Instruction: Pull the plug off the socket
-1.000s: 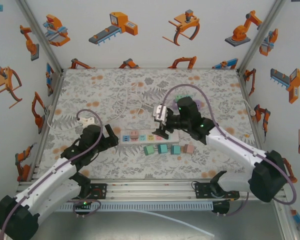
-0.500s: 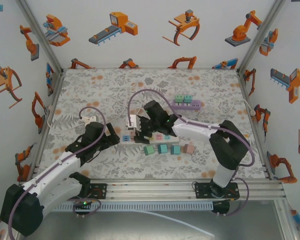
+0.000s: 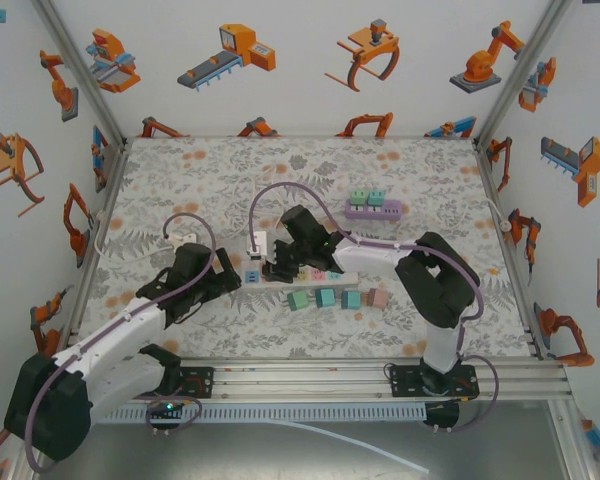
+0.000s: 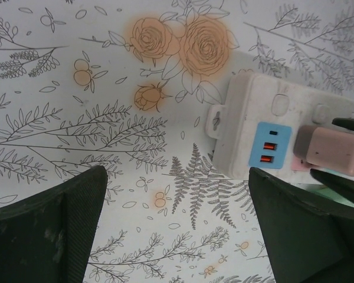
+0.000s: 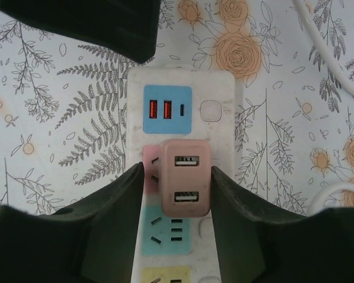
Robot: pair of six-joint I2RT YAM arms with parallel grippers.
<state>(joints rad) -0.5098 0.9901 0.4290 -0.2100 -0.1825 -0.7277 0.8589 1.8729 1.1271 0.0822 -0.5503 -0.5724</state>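
Note:
A white power strip with coloured sockets lies mid-table. A pink plug with two USB ports sits in the pink socket near the strip's left end. My right gripper is open and straddles the plug: the right finger touches its side, the left finger stands a small gap off. From above, the right gripper covers that end. My left gripper is open over bare mat just left of the strip, with the pink plug at the view's right edge.
A row of small pastel blocks lies just in front of the strip. A purple holder with green blocks sits behind it. A white cable runs toward the back, and a white plug lies at the left.
My right arm has swung left along the strip and come down with its fingers around the pink plug. The left gripper has edged closer to the strip's left end.

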